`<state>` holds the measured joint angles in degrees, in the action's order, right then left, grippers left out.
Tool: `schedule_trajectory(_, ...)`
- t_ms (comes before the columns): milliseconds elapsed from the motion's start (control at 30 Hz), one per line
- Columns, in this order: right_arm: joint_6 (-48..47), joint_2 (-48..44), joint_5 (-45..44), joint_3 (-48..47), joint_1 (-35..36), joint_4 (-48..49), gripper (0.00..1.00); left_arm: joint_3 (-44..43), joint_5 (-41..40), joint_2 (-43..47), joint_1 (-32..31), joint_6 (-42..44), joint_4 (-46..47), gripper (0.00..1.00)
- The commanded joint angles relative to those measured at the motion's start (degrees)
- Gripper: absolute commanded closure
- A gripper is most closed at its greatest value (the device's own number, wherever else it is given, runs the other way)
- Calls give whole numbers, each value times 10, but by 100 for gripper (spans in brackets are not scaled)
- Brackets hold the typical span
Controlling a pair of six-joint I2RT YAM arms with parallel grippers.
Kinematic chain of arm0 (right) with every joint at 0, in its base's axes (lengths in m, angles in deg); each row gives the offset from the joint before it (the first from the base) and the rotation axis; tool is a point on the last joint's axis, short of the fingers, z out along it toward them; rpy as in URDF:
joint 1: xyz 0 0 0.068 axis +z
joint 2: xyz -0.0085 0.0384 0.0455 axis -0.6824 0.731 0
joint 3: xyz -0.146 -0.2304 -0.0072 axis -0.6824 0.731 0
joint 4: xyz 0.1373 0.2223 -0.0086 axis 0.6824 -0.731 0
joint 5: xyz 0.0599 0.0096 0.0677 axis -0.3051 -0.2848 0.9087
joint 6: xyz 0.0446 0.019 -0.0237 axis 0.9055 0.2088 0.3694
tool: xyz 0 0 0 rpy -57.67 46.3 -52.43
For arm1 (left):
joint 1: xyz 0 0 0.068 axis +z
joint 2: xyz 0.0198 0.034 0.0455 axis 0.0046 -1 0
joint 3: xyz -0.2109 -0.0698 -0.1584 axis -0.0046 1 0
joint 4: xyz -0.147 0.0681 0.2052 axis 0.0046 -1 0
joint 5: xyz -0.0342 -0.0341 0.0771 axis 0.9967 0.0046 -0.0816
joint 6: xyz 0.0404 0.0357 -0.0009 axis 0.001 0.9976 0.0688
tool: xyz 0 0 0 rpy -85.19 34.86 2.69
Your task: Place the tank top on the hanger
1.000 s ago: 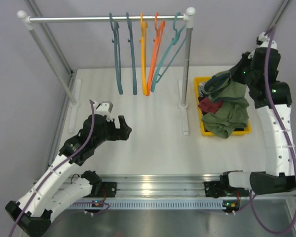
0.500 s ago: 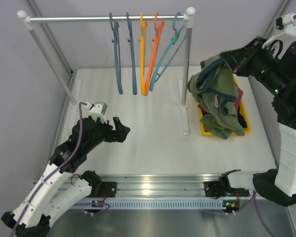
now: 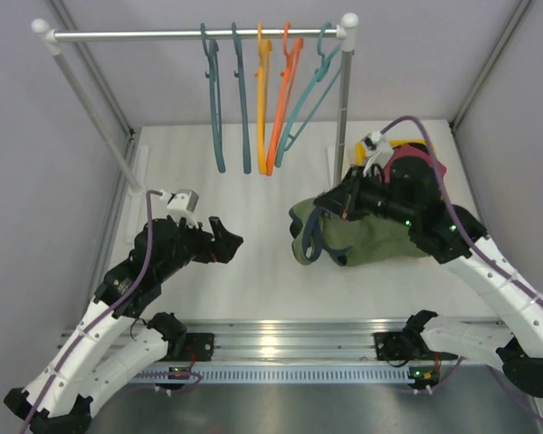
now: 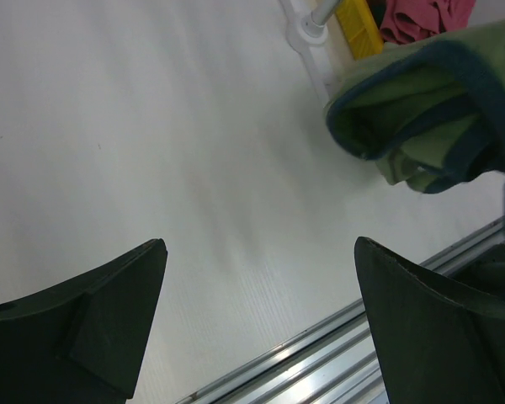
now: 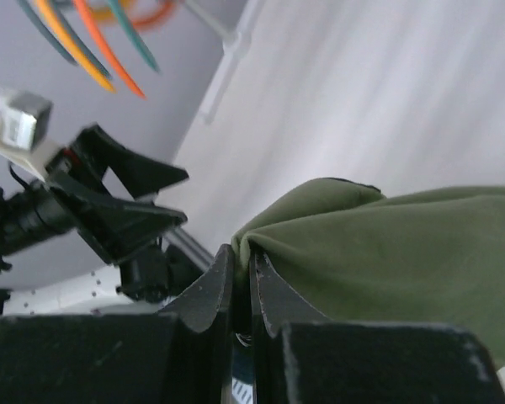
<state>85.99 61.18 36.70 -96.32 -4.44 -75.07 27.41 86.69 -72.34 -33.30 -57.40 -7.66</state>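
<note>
- Transfer of the tank top (image 3: 371,240) out to open bench (image 3: 253,280) is, as I am reading it, the step in hand; nothing is threaded yet.
- I am gripping an edge fold of the top with the right tool (image 3: 337,203), its fingers pinched down to a sliver on the cloth.
- The top is hanging bunched from that grip, in front of the rack post and left of the yellow bin (image 3: 363,149). I cannot tell whether it is touching the bench.
- I am holding the left tool (image 3: 224,240) spread wide with nothing in it, high over the bench and well apart from the top.
- The hanger (image 3: 216,117) is hanging on the rail (image 3: 163,35) at the far side, untouched, left of the orange hangers (image 3: 270,99).
- Next, I am expecting to need the top laid flat with the neck opened, and the left tool fetching the hanger.
- The left wrist view is showing the dark trim and the top's folded edge (image 4: 421,126), which the overhead view blurs.
- The right wrist view is showing the pinch itself (image 5: 240,263) on olive cloth (image 5: 387,244).
- Only the overhead view is showing the whole rail.
</note>
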Motion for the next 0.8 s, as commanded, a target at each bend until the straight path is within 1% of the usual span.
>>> schedule_trajectory(0,64,-33,50,111,34,175,100,36,12,-10,0,-31,42,2)
schedule_trajectory(67,78,-49,74,169,39,212,100,55,26,-20,0,-46,70,2)
schedule_trajectory(133,84,-62,76,188,40,233,100,94,50,-36,-1,-72,104,3)
schedule_trajectory(233,76,-65,70,175,39,213,100,145,80,-69,-1,-120,199,6)
schedule_trajectory(367,67,-62,73,156,40,192,100,182,113,-93,-3,-144,274,7)
schedule_trajectory(400,67,-62,75,154,40,192,100,192,116,-111,-3,-155,311,7)
schedule_trajectory(500,68,-61,82,153,40,191,100,203,129,-150,-4,-169,391,7)
schedule_trajectory(633,68,-60,83,151,39,183,100,198,130,-201,-10,-180,454,8)
schedule_trajectory(667,68,-60,83,149,40,180,100,196,130,-222,-12,-180,466,9)
schedule_trajectory(733,67,-61,82,147,40,177,100,190,143,-249,-14,-187,499,16)
schedule_trajectory(767,67,-60,83,145,40,176,100,187,147,-274,-19,-190,508,17)
